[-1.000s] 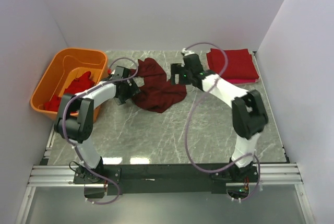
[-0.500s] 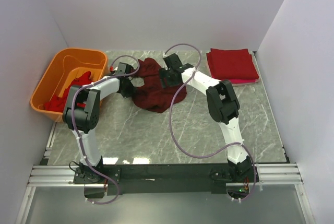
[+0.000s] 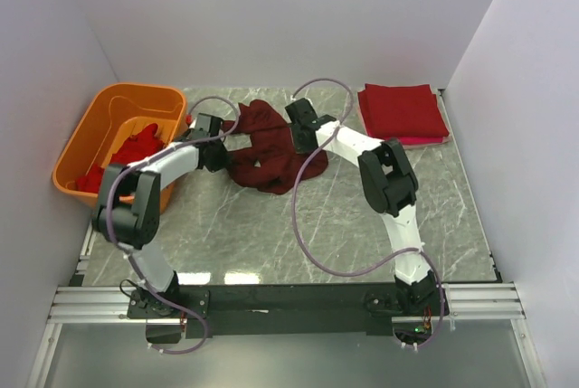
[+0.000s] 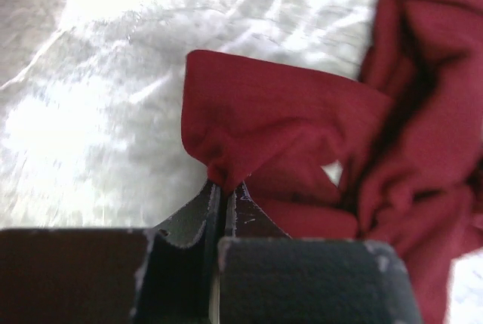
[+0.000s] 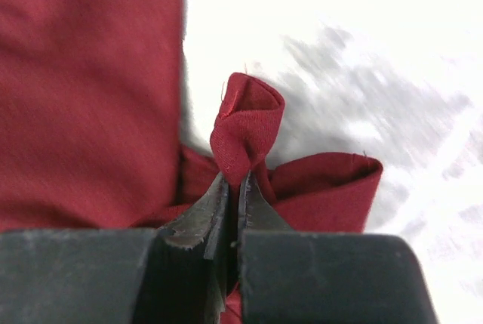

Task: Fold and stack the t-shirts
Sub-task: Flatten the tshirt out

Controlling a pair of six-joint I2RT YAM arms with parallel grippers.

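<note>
Pinching the crumpled maroon shirt (image 3: 271,153) at two edges, both claws clamped fully on cloth.
At the shirt's 9 o'clock the left gripper (image 4: 224,186) nips a fold, at its 2 o'clock the right gripper (image 5: 234,179) a hem; the heap lies toward 12 o'clock on the table (image 3: 271,234). Soft, light and limp, it should sag and bunch, so hems or shoulder corners look the surest holds.
</note>
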